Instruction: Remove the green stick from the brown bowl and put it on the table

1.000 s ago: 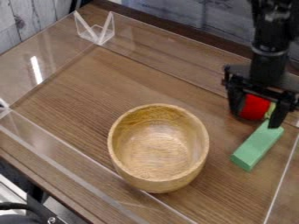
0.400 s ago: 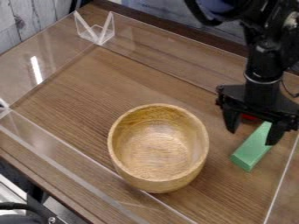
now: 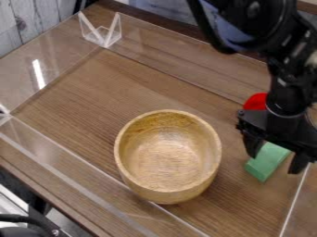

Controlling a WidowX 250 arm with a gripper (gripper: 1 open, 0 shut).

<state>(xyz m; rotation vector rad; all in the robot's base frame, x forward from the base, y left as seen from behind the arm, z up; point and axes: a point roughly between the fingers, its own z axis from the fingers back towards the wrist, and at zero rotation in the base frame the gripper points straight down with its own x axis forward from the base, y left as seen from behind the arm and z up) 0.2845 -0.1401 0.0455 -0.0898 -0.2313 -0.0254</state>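
Note:
The brown bowl (image 3: 169, 155) stands empty at the front middle of the table (image 3: 111, 93). To its right the green stick (image 3: 265, 167) lies flat on the tabletop, outside the bowl and close to the right acrylic wall. My gripper (image 3: 275, 152) hangs directly over the stick's middle with its black fingers (image 3: 249, 146) spread wide to either side of it. The jaws are open and hold nothing. The arm hides the stick's far part.
A red ball (image 3: 257, 102) sits just behind the gripper. Low clear acrylic walls (image 3: 74, 162) edge the table on all sides. A small clear stand (image 3: 100, 31) is at the back left corner.
The gripper moved toward the front along the stick, from over the red ball to over the stick's middle. The red ball shows behind it now. The stick and bowl stayed put.

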